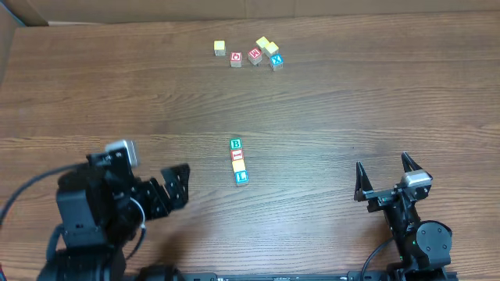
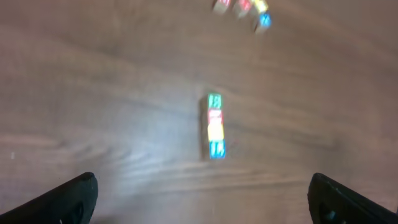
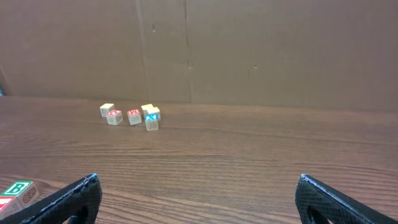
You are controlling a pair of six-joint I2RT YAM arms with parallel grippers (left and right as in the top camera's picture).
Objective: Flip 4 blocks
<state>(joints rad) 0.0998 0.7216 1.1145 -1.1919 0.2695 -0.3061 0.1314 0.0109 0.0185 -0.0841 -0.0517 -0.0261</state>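
While blocks (image 1: 238, 161) touch, long axis near-far, B farthest

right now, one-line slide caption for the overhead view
Four alphabet blocks in a row between the open left gripper and open right gripper, loose cubes clustered farther back.

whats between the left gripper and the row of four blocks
Nothing but bare table lies between the open left gripper and the row of blocks, as the overhead view shows.
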